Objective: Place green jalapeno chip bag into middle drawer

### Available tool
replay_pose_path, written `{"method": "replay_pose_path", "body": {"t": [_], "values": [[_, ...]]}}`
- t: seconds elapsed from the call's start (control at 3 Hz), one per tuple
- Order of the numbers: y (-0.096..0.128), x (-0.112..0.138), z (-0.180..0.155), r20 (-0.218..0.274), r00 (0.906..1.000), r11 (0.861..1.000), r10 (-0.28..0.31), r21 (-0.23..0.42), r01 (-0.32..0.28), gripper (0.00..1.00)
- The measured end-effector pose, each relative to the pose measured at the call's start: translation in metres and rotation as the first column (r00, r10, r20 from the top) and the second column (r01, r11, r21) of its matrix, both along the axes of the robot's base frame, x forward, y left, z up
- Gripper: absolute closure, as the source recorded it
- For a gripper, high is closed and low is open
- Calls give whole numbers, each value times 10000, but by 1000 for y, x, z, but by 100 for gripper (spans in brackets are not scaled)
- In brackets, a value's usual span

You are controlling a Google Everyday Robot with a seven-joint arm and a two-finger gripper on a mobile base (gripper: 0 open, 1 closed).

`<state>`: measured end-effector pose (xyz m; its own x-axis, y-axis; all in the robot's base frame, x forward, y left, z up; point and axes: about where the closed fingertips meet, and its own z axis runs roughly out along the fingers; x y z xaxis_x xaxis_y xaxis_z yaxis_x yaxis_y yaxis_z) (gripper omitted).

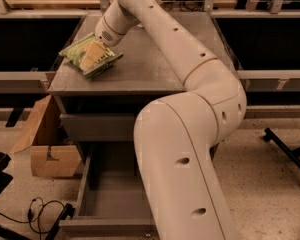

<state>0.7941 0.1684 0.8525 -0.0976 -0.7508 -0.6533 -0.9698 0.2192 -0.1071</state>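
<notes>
The green jalapeno chip bag (79, 53) lies on the left part of the grey cabinet top (150, 69). My gripper (93, 56) reaches down from the right and rests on the middle of the bag, covering part of it. The middle drawer (106, 198) is pulled out at the bottom of the view. Its inside shows grey and bare on the left. My arm's large white link (185, 174) hides its right half but not its knob.
A shut grey drawer front (97, 127) sits above the open drawer. An open cardboard box (46, 149) stands on the floor to the left of the cabinet. Black cables (40, 210) lie at the lower left. A black stand leg (289, 153) is at the right.
</notes>
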Motion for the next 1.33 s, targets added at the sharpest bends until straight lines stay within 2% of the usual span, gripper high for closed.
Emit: {"method": "replay_pose_path", "body": {"t": [1.0,1.33], "values": [[3,-2,-2,-97,9999,10000,49,-67,-50,88],[-31,-6,18,-67,9993,9988,-359,-331,356,100]]}}
